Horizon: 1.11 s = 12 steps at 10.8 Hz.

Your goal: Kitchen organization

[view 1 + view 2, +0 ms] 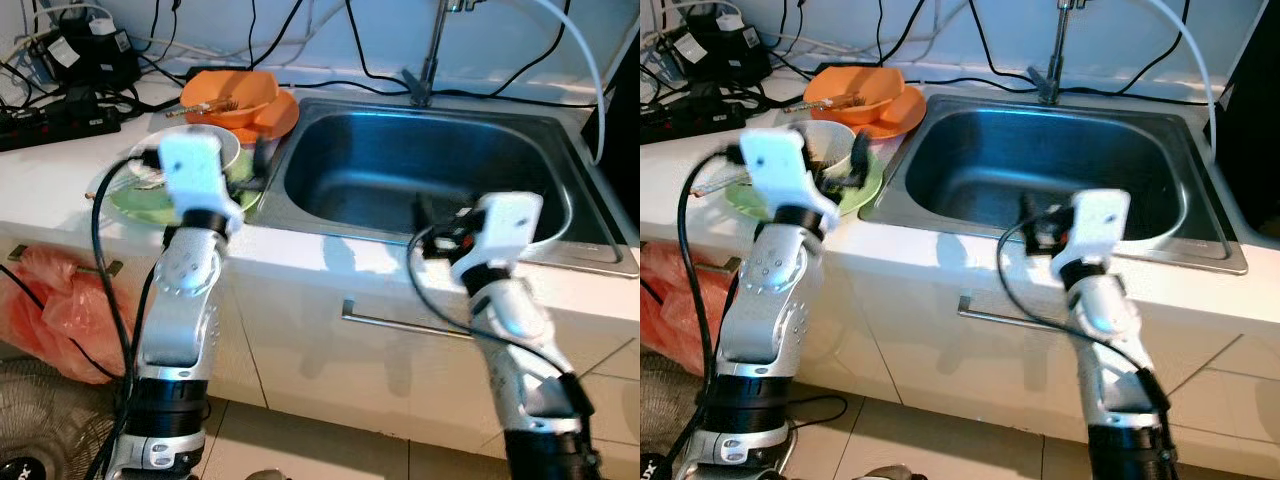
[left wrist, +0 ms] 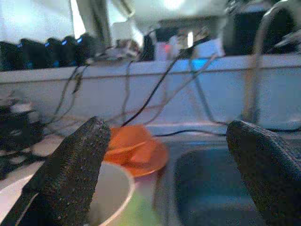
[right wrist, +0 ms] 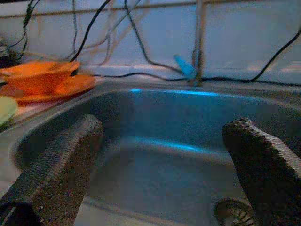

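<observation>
A white bowl (image 1: 218,146) sits on a green plate (image 1: 140,206) on the white counter, left of the steel sink (image 1: 400,165). Behind them an orange bowl (image 1: 228,92) rests on an orange plate (image 1: 278,118). My left gripper (image 1: 845,165) is open and hovers over the white bowl's near side; in the left wrist view the bowl's rim (image 2: 116,186) lies by one finger (image 2: 70,174). My right gripper (image 1: 432,215) is open at the sink's front edge, pointing into the empty basin, whose drain (image 3: 233,213) shows between the fingers.
A faucet (image 1: 430,60) stands behind the sink. A black power strip (image 1: 60,115) and several cables crowd the back left of the counter. Below the counter are a cabinet handle (image 1: 400,322), an orange plastic bag (image 1: 50,310) and a fan (image 1: 40,430).
</observation>
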{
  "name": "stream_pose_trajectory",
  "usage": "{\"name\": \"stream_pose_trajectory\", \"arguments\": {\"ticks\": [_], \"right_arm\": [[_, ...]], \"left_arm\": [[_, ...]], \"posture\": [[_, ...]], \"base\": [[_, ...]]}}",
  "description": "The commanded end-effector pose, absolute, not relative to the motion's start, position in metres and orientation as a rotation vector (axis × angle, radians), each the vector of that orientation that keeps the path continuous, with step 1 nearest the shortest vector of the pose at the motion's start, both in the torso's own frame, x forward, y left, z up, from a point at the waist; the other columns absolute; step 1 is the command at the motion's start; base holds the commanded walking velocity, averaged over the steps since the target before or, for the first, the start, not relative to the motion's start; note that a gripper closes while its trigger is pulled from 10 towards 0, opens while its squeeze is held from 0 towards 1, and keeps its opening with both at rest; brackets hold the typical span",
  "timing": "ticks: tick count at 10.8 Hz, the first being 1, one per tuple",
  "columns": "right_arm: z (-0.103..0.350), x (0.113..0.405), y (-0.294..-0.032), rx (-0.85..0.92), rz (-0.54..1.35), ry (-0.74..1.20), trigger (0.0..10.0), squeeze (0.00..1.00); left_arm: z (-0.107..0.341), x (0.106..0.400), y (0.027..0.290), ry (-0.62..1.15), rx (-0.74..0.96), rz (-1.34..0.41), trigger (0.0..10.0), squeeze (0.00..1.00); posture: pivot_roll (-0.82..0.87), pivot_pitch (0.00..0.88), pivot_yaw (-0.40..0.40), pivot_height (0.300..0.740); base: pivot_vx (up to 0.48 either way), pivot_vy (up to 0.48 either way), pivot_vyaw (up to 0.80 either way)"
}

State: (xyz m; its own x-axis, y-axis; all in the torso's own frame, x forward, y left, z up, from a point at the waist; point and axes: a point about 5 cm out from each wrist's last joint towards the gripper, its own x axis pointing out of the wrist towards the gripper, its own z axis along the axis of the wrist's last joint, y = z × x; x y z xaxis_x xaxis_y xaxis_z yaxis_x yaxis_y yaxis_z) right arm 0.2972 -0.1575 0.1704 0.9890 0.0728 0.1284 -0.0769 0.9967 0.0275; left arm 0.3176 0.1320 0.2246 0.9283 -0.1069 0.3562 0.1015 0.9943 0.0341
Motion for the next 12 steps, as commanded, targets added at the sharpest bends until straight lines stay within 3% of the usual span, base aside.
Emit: {"name": "stream_pose_trajectory", "arguments": {"ticks": [1, 2, 4, 9, 12], "right_arm": [[0.175, 0.299, -0.164, 0.01, 0.019, -0.125, 10.0, 0.0], [0.175, 0.301, -0.163, -0.057, 0.022, -0.124, 10.0, 0.0], [0.178, 0.3, -0.158, 0.029, 0.052, -0.132, 10.0, 0.0], [0.189, 0.298, -0.157, -0.031, 0.085, -0.186, 10.0, 0.0], [0.205, 0.296, -0.153, -0.041, 0.099, -0.256, 10.0, 0.0]], "left_arm": [[0.223, 0.313, 0.128, -0.372, 0.016, -0.147, 10.0, 0.0], [0.22, 0.311, 0.126, -0.367, 0.004, -0.165, 10.0, 0.0], [0.22, 0.31, 0.122, -0.37, 0.002, -0.192, 10.0, 0.0], [0.224, 0.309, 0.118, -0.388, -0.011, -0.24, 10.0, 0.0], [0.228, 0.309, 0.119, -0.397, -0.019, -0.237, 10.0, 0.0]], "posture": [[0.1, 0.0, 0.044, 0.74], [0.1, 0.0, 0.044, 0.74], [0.1, 0.0, 0.044, 0.74], [0.1, 0.0, 0.039, 0.74], [0.09, 0.0, 0.047, 0.74]], "base": [[0.0, 0.0, 0.0], [0.0, 0.0, 0.0], [0.0, 0.0, 0.0], [0.0, 0.0, 0.0], [0.315, 0.0, 0.0]]}}
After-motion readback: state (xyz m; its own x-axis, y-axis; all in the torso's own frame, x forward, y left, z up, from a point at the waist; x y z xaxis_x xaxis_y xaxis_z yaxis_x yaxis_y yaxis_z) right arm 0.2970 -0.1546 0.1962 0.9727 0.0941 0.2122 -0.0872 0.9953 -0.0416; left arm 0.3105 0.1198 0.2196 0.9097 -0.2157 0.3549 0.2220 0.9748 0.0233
